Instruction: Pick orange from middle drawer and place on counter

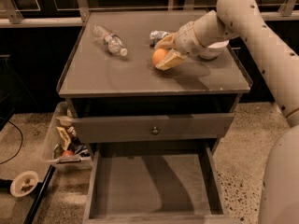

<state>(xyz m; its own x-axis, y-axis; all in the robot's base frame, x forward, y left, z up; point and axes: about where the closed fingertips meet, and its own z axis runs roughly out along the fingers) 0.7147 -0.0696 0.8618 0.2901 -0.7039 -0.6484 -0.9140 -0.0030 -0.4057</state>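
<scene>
The orange is over the middle of the counter, low at its surface; I cannot tell if it touches. My gripper reaches in from the right, with one finger above the orange and one below, starting to open. The middle drawer is pulled open at the bottom of the view, and its grey floor is bare.
A clear plastic bottle lies at the counter's back left. A crumpled silver packet sits behind the gripper and a white bowl under the arm. The upper drawer front with its knob is closed. A cluttered bin stands at the left.
</scene>
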